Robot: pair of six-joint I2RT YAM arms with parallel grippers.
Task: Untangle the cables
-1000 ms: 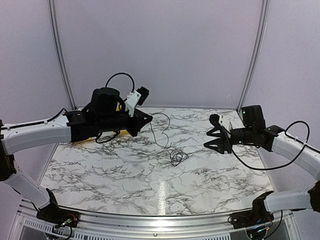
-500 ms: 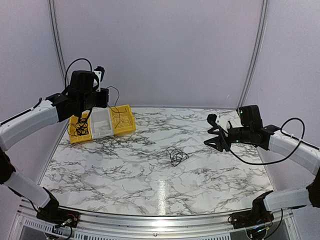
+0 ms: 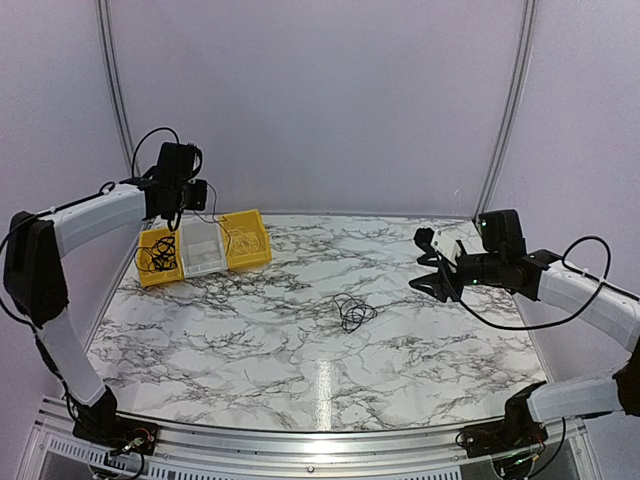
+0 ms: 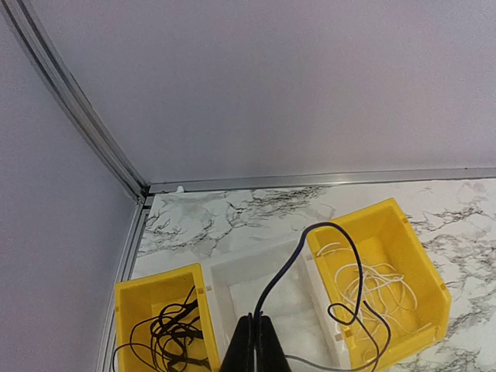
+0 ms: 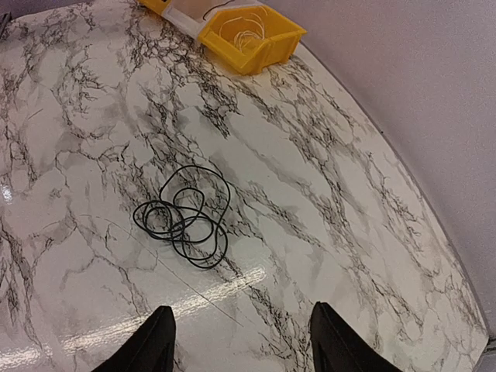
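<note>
A loose coil of black cable (image 3: 352, 312) (image 5: 186, 217) lies on the marble table near its middle. My left gripper (image 3: 188, 197) (image 4: 256, 319) hangs over the bins at the back left. It is shut on a dark cable (image 4: 291, 263) that arches up and drops across the right yellow bin (image 4: 411, 240), where a white cable (image 4: 372, 279) lies. Tangled black cables (image 4: 170, 337) sit in the left yellow bin (image 4: 155, 279). My right gripper (image 3: 430, 268) (image 5: 242, 308) is open and holds nothing, to the right of the coil and above the table.
A pale bin (image 4: 232, 271) stands between the two yellow ones (image 3: 205, 245). Grey walls and a metal corner post (image 4: 77, 108) close in behind the bins. The table's right edge (image 5: 465, 310) runs near my right gripper.
My left arm has swung to the left, carrying a dark cable away from the coil to above the bins. The right gripper has barely moved.
</note>
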